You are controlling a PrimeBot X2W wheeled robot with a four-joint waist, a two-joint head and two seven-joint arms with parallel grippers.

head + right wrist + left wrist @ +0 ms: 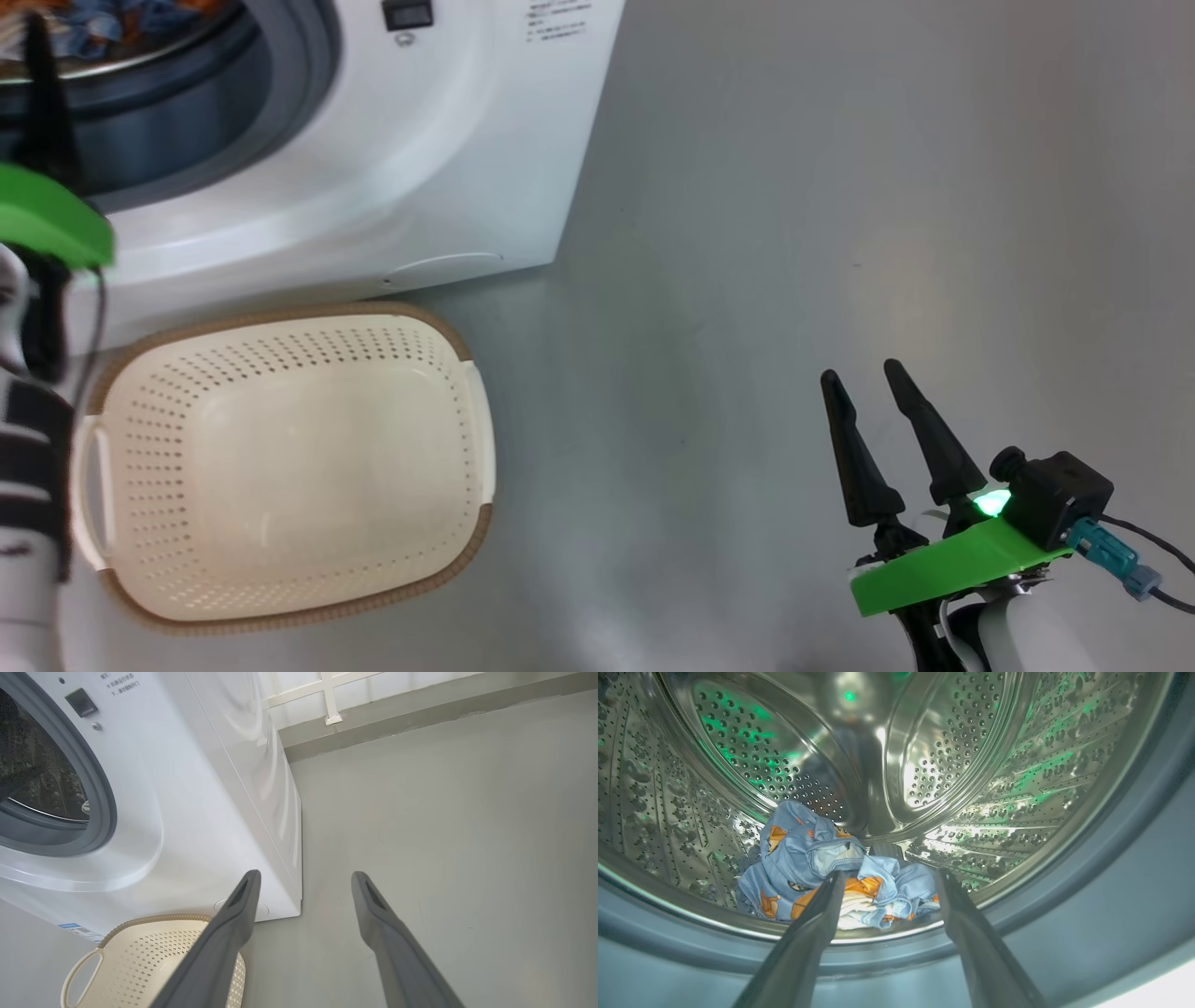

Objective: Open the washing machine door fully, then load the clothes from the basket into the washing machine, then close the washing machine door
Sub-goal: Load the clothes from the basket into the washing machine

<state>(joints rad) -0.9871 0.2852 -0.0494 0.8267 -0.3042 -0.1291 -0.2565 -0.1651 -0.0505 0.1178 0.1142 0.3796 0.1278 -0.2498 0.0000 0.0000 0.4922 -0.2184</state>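
The white washing machine stands at the upper left with its drum opening uncovered; its round door is out of view. Both light-blue printed clothes lie heaped at the bottom front of the steel drum. My left gripper is open at the drum mouth just above the grey gasket, with nothing between its fingers. One left finger shows against the opening. The cream basket sits empty on the floor before the machine. My right gripper hangs open over bare floor, far right of the basket.
Grey floor stretches to the right of the machine. In the right wrist view a wall base with a white frame runs behind the machine. A blue label sits low on the machine's front.
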